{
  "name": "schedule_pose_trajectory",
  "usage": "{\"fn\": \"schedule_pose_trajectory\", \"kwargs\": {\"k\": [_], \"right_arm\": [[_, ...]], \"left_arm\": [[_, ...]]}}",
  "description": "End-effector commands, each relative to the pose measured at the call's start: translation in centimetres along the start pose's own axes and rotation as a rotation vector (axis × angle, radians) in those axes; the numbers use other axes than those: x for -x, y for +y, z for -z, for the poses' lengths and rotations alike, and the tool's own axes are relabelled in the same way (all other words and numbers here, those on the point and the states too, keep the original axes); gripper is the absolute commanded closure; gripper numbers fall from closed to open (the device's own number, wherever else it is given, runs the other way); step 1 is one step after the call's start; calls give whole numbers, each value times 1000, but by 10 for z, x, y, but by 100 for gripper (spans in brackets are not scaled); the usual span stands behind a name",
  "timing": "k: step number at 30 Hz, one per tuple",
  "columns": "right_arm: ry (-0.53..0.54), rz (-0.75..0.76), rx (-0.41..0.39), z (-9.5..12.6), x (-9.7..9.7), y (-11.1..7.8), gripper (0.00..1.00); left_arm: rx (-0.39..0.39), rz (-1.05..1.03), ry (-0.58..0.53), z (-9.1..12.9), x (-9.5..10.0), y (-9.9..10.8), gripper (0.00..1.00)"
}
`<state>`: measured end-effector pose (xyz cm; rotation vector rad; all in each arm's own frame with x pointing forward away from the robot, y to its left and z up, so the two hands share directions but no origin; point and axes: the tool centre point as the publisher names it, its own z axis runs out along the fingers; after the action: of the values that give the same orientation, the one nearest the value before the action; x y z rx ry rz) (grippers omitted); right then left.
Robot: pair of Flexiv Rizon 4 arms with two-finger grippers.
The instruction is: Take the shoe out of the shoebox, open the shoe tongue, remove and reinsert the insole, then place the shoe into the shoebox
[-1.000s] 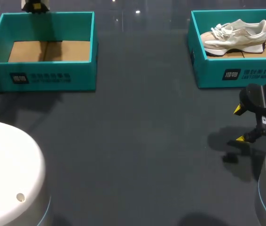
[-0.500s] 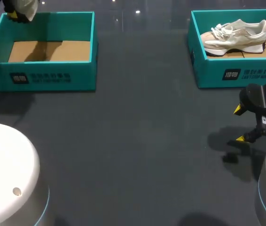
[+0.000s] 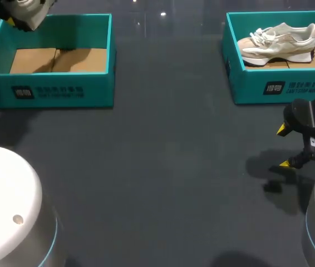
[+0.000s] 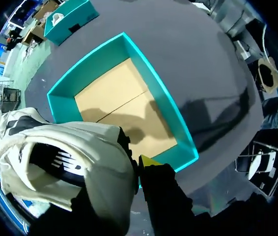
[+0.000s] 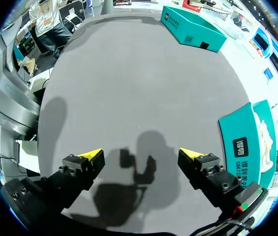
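Sneaker (image 4: 60, 147): cream upper with dark markings. Location: lifted above the far left corner of the left shoebox (image 3: 57, 92) and gripped in your left fingers (image 4: 150, 161). Only one yellow tip shows, pressed against the shoe's side; the other is hidden behind it.

Left shoebox: teal, open, bare cardboard floor.

Right fingers (image 5: 92, 156): spread wide, holding nothing, low over the counter (image 3: 163, 167) in front of the right shoebox (image 3: 274, 86), where a second sneaker (image 3: 280, 41) lies.

Handling, as judged: the sneaker looks light, with a soft upper that gives under a pinch and a stiffer sole. You will likely hold it best at the heel collar or sole edge. For the tongue and insole, set it sole-down on the counter and pin the heel with one arm. The insole is probably thin and floppy; take it at the heel end.
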<state>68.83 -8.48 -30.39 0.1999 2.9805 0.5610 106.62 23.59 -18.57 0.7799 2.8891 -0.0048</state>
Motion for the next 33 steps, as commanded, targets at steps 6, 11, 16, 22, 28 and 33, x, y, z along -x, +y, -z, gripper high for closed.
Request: {"fn": "schedule_pose_trajectory", "kwargs": {"k": [6, 11, 16, 22, 28, 33], "right_arm": [[-3, 0, -2, 1, -2, 0, 0], [-3, 0, -2, 1, -2, 0, 0], [-3, 0, -2, 1, -2, 0, 0], [-3, 0, -2, 1, -2, 0, 0], [-3, 0, -2, 1, -2, 0, 0], [-3, 0, -2, 1, -2, 0, 0]], "left_arm": [[43, -508, 45, 9, -8, 60, 100], [236, -492, -43, 10, -8, 67, 100], [236, -492, -43, 10, -8, 67, 100], [144, -717, -8, 1, -12, 60, 100], [2, -969, 93, -10, -11, 73, 100], [4, -973, 94, -9, -9, 76, 100]]}}
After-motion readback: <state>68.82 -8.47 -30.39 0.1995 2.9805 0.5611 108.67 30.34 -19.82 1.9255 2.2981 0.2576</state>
